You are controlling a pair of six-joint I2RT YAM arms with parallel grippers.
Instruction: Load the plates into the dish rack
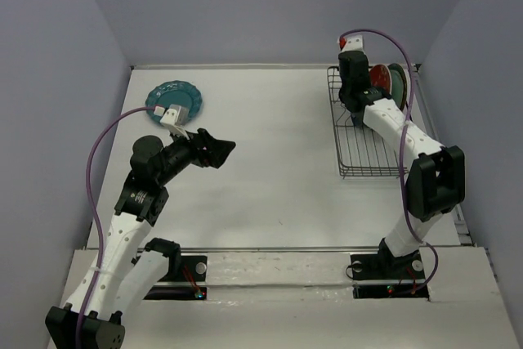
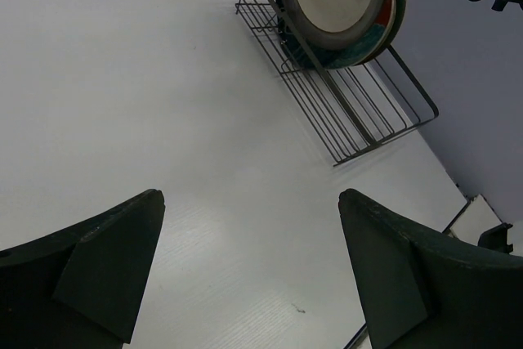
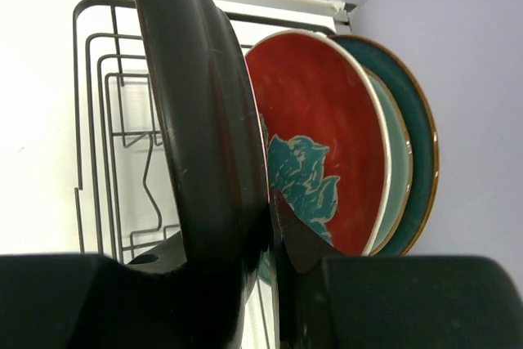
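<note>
The right gripper [image 3: 237, 259] is clamping the upper part of the navy plate [image 3: 204, 120], one finger on each face, and holding it upright on edge over the far end of the rack [image 1: 368, 153]. Its bottom edge is hidden behind the fingers, so I cannot tell whether it is sitting between the prongs. Just to its right, three plates are standing in the rack, close together: the floral plate [image 3: 319, 145] facing the navy one, then the mint plate [image 3: 395, 161], then the dark teal plate [image 3: 421, 145] nearest the wall.

The left gripper [image 2: 253, 267] is hanging over the bare table [image 1: 270, 169] with its fingers spread wide and gripping nothing. The scalloped plate [image 1: 163, 96] is lying flat at the far left of the table, well apart from the rack.
</note>
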